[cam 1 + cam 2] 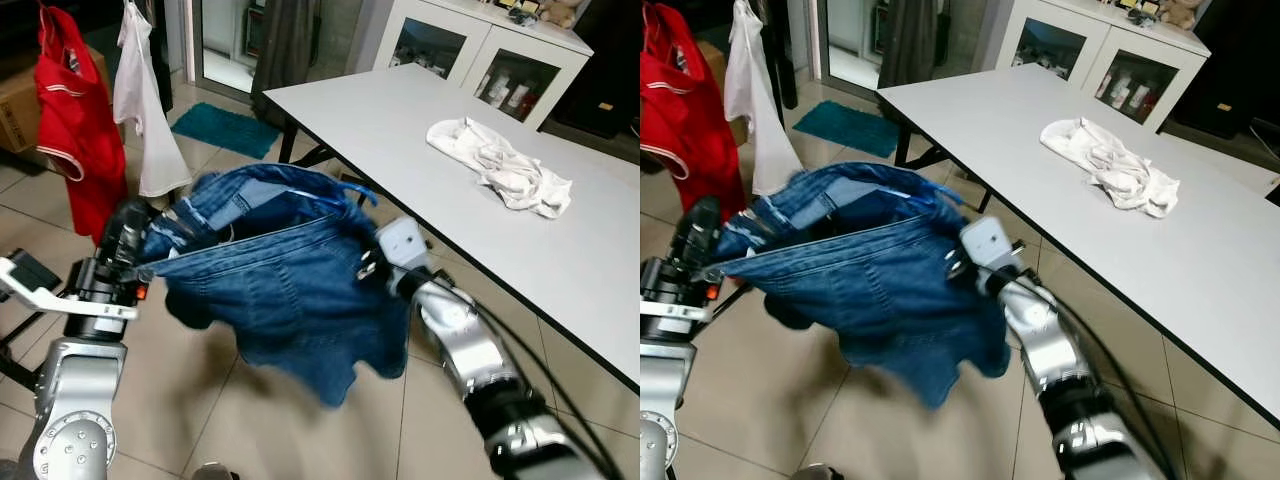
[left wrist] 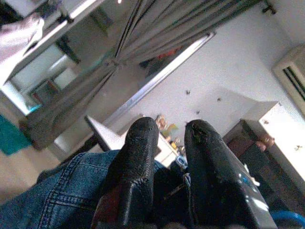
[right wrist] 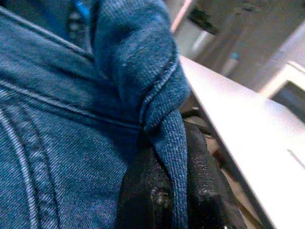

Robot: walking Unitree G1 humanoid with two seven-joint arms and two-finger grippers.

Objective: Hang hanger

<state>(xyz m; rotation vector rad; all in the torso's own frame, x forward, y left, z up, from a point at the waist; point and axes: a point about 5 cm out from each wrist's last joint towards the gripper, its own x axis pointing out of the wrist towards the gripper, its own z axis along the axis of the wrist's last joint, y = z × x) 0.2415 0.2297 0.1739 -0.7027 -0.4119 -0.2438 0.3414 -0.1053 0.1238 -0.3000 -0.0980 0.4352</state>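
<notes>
A blue denim garment (image 1: pixel 285 280) hangs spread between my two grippers above the tiled floor. My left gripper (image 1: pixel 128 222) holds one end of its waistband; in the left wrist view the black fingers (image 2: pixel 136 157) stand a little apart with denim around their base. My right gripper (image 1: pixel 372 268) is shut on the other end, with a fold of denim (image 3: pixel 167 95) pinched between its pads. A thin blue hanger (image 1: pixel 352 189) curves out at the top of the waistband, most of it hidden inside the cloth.
A long white table (image 1: pixel 400 110) stands to my right with a crumpled white cloth (image 1: pixel 500 165) on it. A red garment (image 1: pixel 70 120) and a white garment (image 1: pixel 140 90) hang at the far left. A teal mat (image 1: pixel 225 128) lies beyond, with a white cabinet (image 1: pixel 480 50) behind the table.
</notes>
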